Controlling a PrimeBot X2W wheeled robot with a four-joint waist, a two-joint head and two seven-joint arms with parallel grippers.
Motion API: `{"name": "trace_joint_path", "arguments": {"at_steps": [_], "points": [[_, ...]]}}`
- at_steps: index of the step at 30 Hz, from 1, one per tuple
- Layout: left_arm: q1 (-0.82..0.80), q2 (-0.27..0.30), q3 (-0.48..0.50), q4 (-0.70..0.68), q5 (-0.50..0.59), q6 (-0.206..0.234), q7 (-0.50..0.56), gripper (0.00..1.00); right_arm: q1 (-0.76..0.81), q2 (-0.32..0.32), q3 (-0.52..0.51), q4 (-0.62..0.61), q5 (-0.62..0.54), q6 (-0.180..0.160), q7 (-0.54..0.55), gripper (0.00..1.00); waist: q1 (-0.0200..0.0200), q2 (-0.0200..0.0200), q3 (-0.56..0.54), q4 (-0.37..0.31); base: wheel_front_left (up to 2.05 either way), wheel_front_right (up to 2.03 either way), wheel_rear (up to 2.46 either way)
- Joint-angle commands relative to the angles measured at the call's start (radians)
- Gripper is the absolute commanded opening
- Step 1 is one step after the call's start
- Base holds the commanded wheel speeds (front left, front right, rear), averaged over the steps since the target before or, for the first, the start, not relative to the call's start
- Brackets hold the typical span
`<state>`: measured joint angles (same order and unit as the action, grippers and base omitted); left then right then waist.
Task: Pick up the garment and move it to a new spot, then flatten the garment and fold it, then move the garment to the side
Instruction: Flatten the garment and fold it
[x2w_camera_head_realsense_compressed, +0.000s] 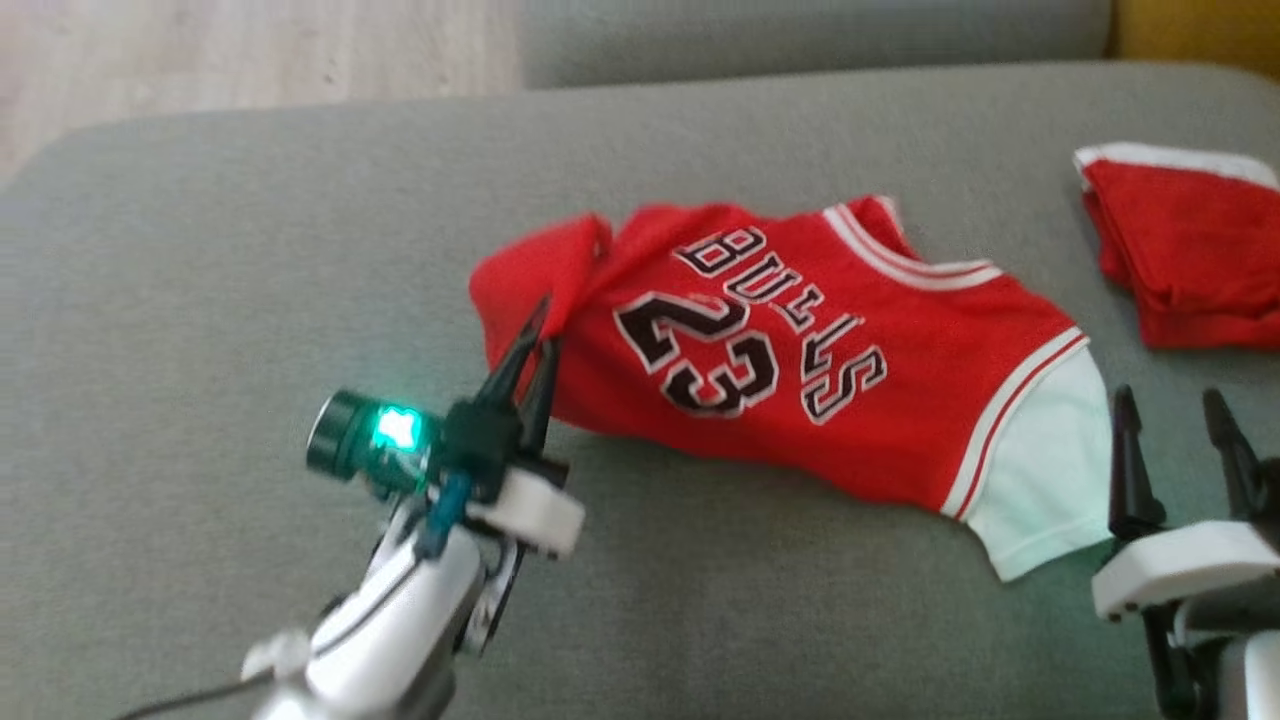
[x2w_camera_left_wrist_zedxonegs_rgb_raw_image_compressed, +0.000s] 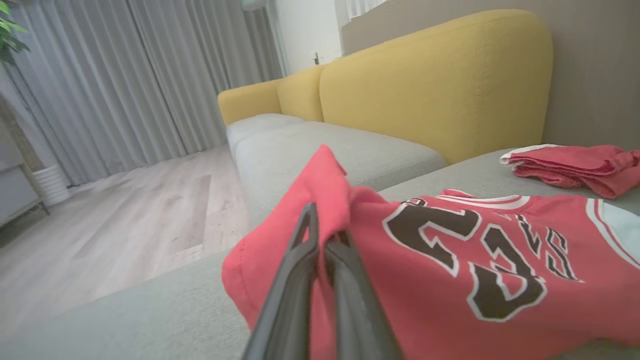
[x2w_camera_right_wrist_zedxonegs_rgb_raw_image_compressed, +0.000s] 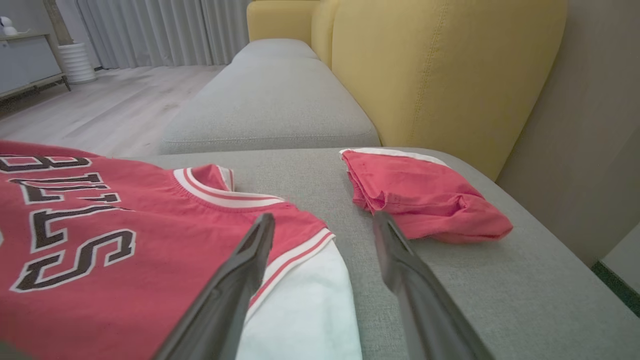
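Observation:
The garment (x2w_camera_head_realsense_compressed: 800, 350) is a red jersey with white sleeves and dark "BULLS 23" lettering, spread on the grey sofa cushion (x2w_camera_head_realsense_compressed: 250, 250). My left gripper (x2w_camera_head_realsense_compressed: 540, 325) is shut on the jersey's hem end, and a fold of red cloth (x2w_camera_left_wrist_zedxonegs_rgb_raw_image_compressed: 325, 200) rises above its closed fingers (x2w_camera_left_wrist_zedxonegs_rgb_raw_image_compressed: 300, 280) in the left wrist view. My right gripper (x2w_camera_head_realsense_compressed: 1172, 415) stands open at the lower right, just beside the white sleeve (x2w_camera_head_realsense_compressed: 1040, 460). In the right wrist view the right gripper (x2w_camera_right_wrist_zedxonegs_rgb_raw_image_compressed: 322, 222) has the sleeve edge (x2w_camera_right_wrist_zedxonegs_rgb_raw_image_compressed: 305, 300) between and below its spread fingers, with nothing held.
A folded red garment with white trim (x2w_camera_head_realsense_compressed: 1180, 245) lies on the cushion at the far right, also seen as a pile (x2w_camera_right_wrist_zedxonegs_rgb_raw_image_compressed: 420, 195). A yellow sofa back (x2w_camera_left_wrist_zedxonegs_rgb_raw_image_compressed: 435, 80) stands behind. A second grey cushion (x2w_camera_right_wrist_zedxonegs_rgb_raw_image_compressed: 270, 105) and wooden floor (x2w_camera_left_wrist_zedxonegs_rgb_raw_image_compressed: 115, 215) lie beyond.

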<state>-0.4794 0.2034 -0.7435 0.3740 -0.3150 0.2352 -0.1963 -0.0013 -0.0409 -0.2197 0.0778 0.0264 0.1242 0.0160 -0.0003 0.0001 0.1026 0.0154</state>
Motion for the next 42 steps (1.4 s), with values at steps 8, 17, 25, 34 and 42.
{"name": "trace_joint_path", "arguments": {"at_steps": [8, 17, 25, 34, 42], "points": [[0.059, 0.141, -0.002, -0.415, 0.132, 0.153, 0.177, 0.0, -0.006, -0.009, 0.008, -0.049, 0.016, 0.007, -0.006, 1.0, 0.0003, -0.0001, -0.018, 0.016, 0.0, 0.0, 0.0], [-0.138, 0.152, 0.041, -0.349, 0.162, 0.112, 0.184, 0.0, -0.068, -0.009, 0.036, -0.089, -0.001, 0.007, 0.01, 1.0, 0.0003, -0.0001, 0.111, -0.077, 0.0, 0.0, 0.0], [-0.394, 0.079, 0.06, -0.021, 0.126, -0.009, 0.118, 0.0, -0.13, -0.009, 0.069, -0.088, -0.014, 0.007, 0.013, 1.0, 0.0003, -0.0001, 0.193, -0.169, 0.0, 0.0, 0.0], [-0.634, -0.015, 0.082, 0.427, 0.083, -0.1, 0.02, 0.0, -0.171, -0.009, 0.122, -0.034, 0.0, 0.007, -0.006, 1.0, 0.0003, -0.0001, 0.241, -0.262, 0.0, 0.0, 0.0], [-0.668, -0.089, 0.055, 0.591, 0.071, -0.159, -0.05, 1.0, -0.182, -0.009, 0.13, 0.002, 0.014, 0.007, -0.021, 1.0, 0.0003, -0.0001, 0.242, -0.233, 0.0, 0.0, 0.0]]}}
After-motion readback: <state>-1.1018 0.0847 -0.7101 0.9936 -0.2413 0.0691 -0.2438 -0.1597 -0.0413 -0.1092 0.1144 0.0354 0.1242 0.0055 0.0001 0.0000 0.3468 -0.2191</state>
